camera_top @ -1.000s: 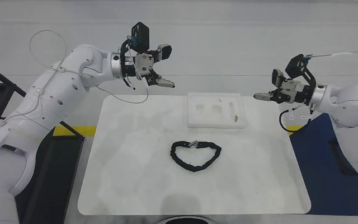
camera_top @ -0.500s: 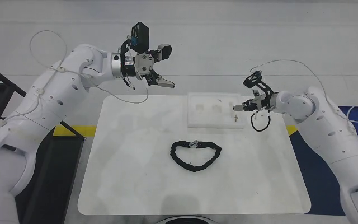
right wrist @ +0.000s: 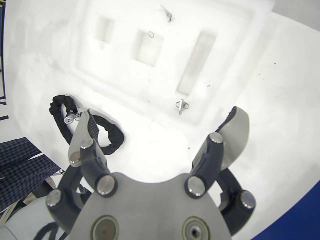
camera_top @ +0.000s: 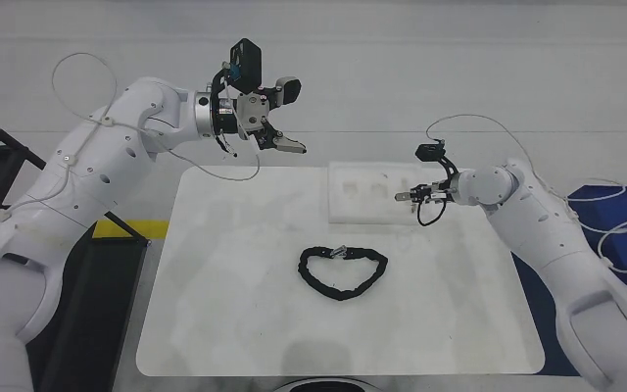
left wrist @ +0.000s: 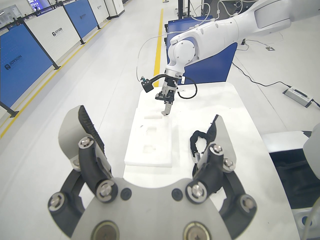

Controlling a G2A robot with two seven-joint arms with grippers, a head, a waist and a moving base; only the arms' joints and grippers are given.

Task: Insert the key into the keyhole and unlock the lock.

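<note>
Key position: the key stands upright in the white foam tray, just off the end of the tray's long narrow recess, near the tray's front right corner.
Key and right tool: the right tool hangs over that corner, fingertips pointing down at the tray; the key sits ahead of the gap between the fingers and is not touched.
Right tool state: fingers spread wide, nothing between them.
Left tool: the left tool is held high beyond the far left corner of the surface, fingers wide apart and empty, well apart from the lock.
Lock: a black chain lock lies in a closed loop on the surface in front of the tray; its metal cylinder sits at the loop's far side.
Hidden parts: in each wrist view one finger covers part of the chain. From above, the key shows beside the right tool and its cable.
Key axis: the long axis runs upright, a ring through the top end. The teeth cannot be made out.
</note>
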